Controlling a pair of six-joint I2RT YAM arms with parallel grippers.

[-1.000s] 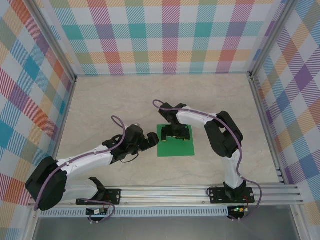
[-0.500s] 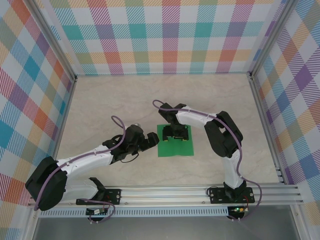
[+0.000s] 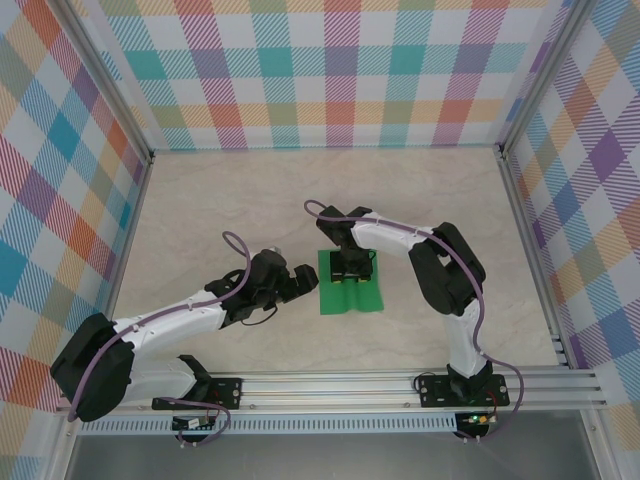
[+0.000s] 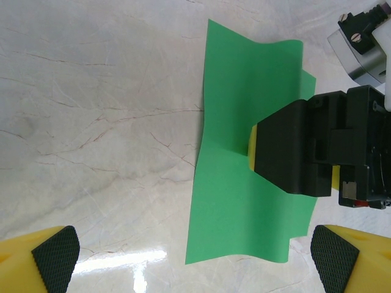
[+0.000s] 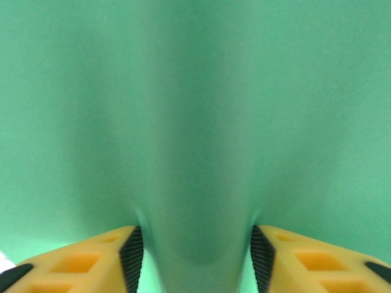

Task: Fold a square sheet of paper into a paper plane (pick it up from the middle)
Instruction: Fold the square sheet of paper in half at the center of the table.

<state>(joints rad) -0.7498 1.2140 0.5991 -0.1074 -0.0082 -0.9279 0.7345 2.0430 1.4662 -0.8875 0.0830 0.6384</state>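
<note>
The square sheet of paper (image 3: 351, 294) is bright green and lies on the marble table, buckled so it looks narrower from above. My right gripper (image 3: 349, 268) points straight down on its middle. In the right wrist view a raised ridge of the sheet (image 5: 195, 110) stands between the black pads (image 5: 133, 251), which press on it from both sides with the jaws about half closed. My left gripper (image 3: 305, 280) stays wide open just left of the sheet. In the left wrist view the sheet (image 4: 244, 201) bulges up in a ridge along its middle under the black right gripper (image 4: 299, 146).
Plaid walls and aluminium posts (image 3: 120, 110) enclose the table on three sides. The rail (image 3: 330, 385) carrying both arm bases runs along the near edge. Bare marble (image 3: 250, 200) stretches behind and to both sides of the sheet.
My right gripper's jaws have closed inward on the sheet, pushing up a ridge between them. The sheet has drawn in and looks narrower from above. The left arm has not moved.
</note>
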